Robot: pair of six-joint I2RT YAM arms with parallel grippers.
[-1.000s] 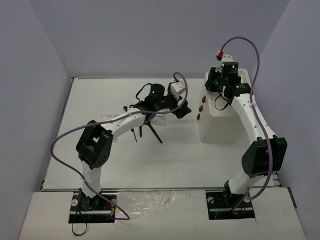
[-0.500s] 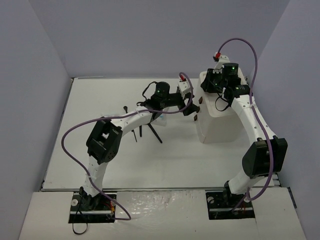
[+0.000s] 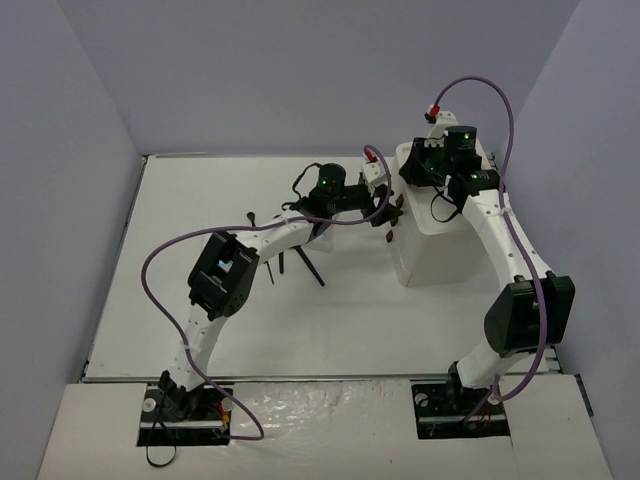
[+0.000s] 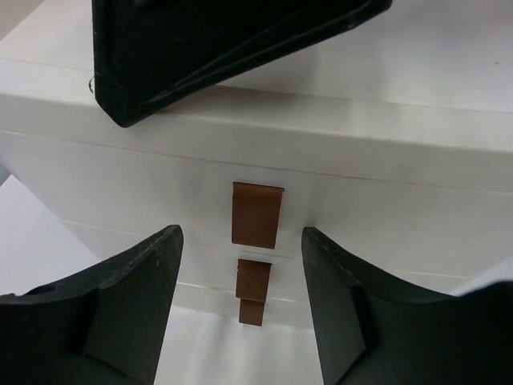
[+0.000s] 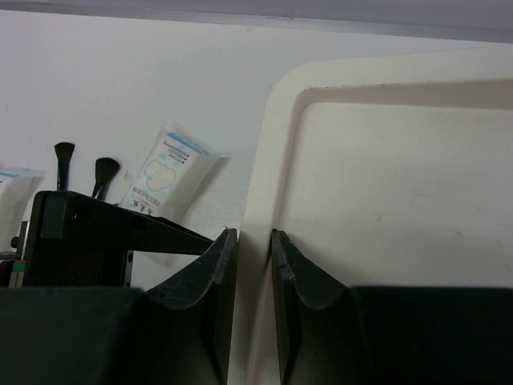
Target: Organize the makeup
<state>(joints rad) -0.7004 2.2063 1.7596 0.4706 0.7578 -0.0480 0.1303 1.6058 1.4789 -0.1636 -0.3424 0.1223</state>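
Little was done: the makeup (image 5: 170,175) lay on the table (image 3: 200,200) beside the box (image 5: 385,200), none seen inside; the right gripper (image 5: 250,241) clamped the box rim, and the left gripper (image 4: 240,237) stood apart around a knob (image 4: 256,212).

The white box (image 3: 440,250) filled the desk's (image 3: 180,300) right side. Its upper brown knob (image 4: 256,214) sat between the left claw's (image 4: 240,237) spread fingers, with gaps on either side. The right claw (image 5: 252,241) pinched the box's left rim. Brushes (image 3: 308,268) lay beneath the left arm.

Soft, even overhead light casts faint shadows on the flat white table (image 3: 200,190); black fingers (image 4: 132,309) of the left gripper (image 4: 240,237) blur near the lens.
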